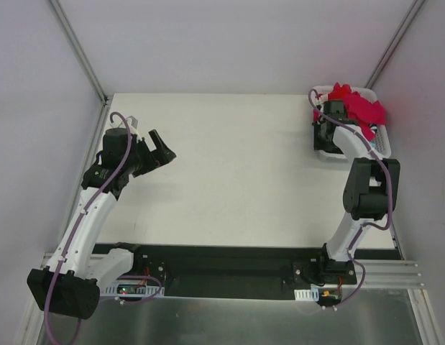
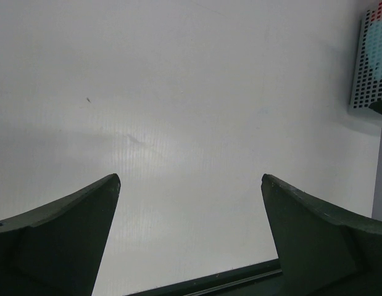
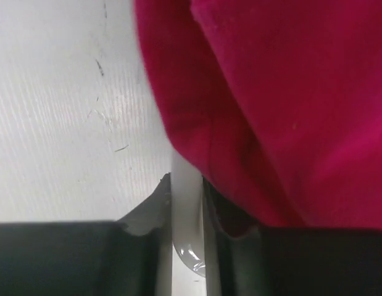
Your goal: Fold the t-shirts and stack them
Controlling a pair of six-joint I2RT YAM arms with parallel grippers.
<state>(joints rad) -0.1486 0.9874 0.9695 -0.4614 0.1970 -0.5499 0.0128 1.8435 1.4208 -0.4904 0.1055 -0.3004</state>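
A magenta-pink t-shirt (image 1: 359, 108) is heaped in the white slotted basket (image 1: 380, 144) at the far right corner. In the right wrist view the pink shirt (image 3: 289, 92) hangs over the basket's white rim (image 3: 187, 259). My right gripper (image 1: 324, 118) is at the basket's left edge, and in its own view (image 3: 187, 206) its jaws are closed on that rim, one finger outside and one inside under the cloth. My left gripper (image 1: 163, 152) is open and empty above the table's left side; in its own view (image 2: 191, 185) only bare table lies between the fingers. Teal cloth (image 2: 379, 31) shows through the basket's slots.
The white table (image 1: 244, 180) lies between the two arms. The basket (image 2: 369, 61) shows at the right edge of the left wrist view. Grey walls and metal rails close in the left, right and back sides. A black rail runs along the near edge.
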